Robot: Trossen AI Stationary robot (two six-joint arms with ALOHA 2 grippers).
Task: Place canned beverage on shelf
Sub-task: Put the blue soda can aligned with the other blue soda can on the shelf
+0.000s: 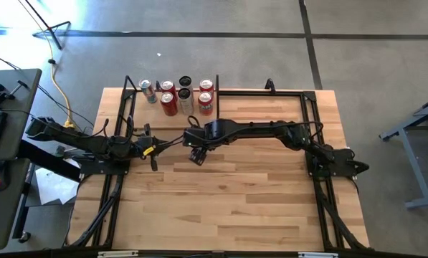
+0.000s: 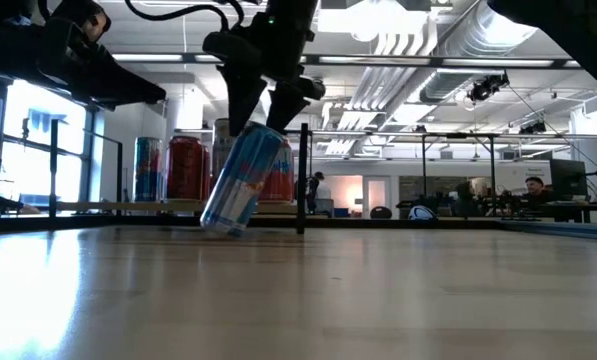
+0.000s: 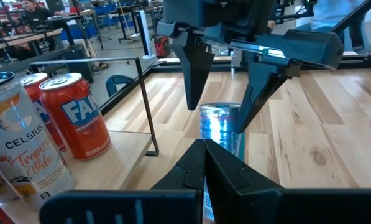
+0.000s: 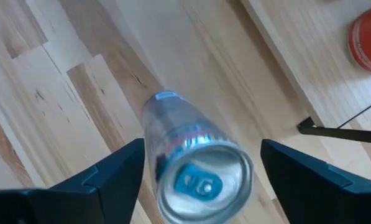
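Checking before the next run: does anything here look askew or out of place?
Yes: the blue-silver can leans steeply on the tabletop short of the shelf, while the right gripper stands open above it, not gripping.

Overhead, table-level and two close wrist views — all but the overhead share the tilted can (image 2: 242, 180).

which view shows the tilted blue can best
The low view: the blue can shows side-on, leaning on the table below the open right pincer. The right wrist view shows its top and side; the left wrist view part of it; the high view hides it.
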